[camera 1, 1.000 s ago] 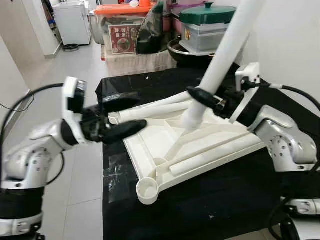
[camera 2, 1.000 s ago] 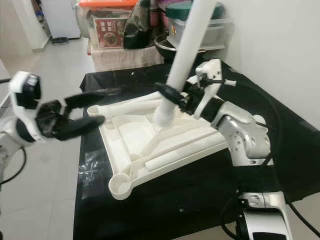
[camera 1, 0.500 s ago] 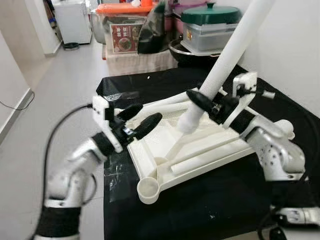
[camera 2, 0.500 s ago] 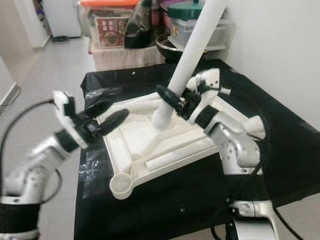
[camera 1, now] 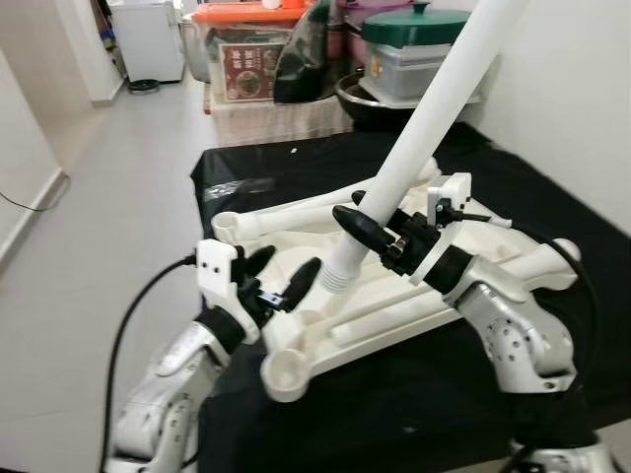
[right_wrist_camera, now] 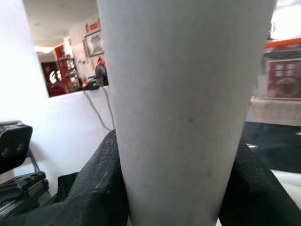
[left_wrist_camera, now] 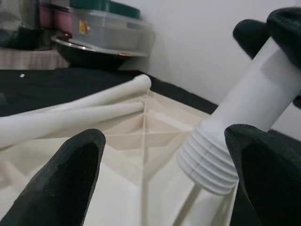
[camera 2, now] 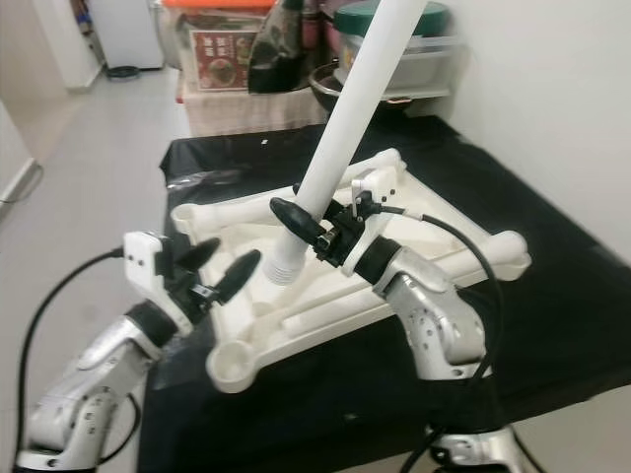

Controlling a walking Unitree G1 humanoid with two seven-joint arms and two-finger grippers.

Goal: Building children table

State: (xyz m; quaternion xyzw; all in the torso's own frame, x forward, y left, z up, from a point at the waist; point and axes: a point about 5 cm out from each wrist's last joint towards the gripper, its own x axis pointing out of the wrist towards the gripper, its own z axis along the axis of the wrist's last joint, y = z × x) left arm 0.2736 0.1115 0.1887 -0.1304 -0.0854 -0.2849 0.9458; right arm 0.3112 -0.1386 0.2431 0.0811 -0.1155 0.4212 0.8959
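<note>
A white children's table top (camera 1: 493, 258) lies upside down on the black-covered table (camera 1: 414, 394), with a round corner socket (camera 1: 286, 372) at its near left. My right gripper (camera 1: 380, 236) is shut on a long white leg (camera 1: 434, 108), held tilted, its threaded end (camera 1: 340, 281) just above the ribbed underside. My left gripper (camera 1: 294, 259) is open at the top's near-left edge, close beside the threaded end (left_wrist_camera: 209, 162). In the right wrist view the leg (right_wrist_camera: 183, 108) is pinched between both black fingers (right_wrist_camera: 103, 183). More white legs (camera 1: 296, 212) lie on the top.
A green-lidded pot (camera 1: 424, 25), an orange-lidded box (camera 1: 246, 15) and a metal bowl (camera 1: 360, 99) crowd the space behind the table. A white wall (camera 1: 572, 99) runs along the right. Tiled floor (camera 1: 108, 197) opens to the left, with a white appliance (camera 1: 148, 39) at the far end.
My left arm has swung in from the left, down to the top's near-left edge. The right gripper has carried the leg left and nearer, bringing its threaded end towards the left gripper.
</note>
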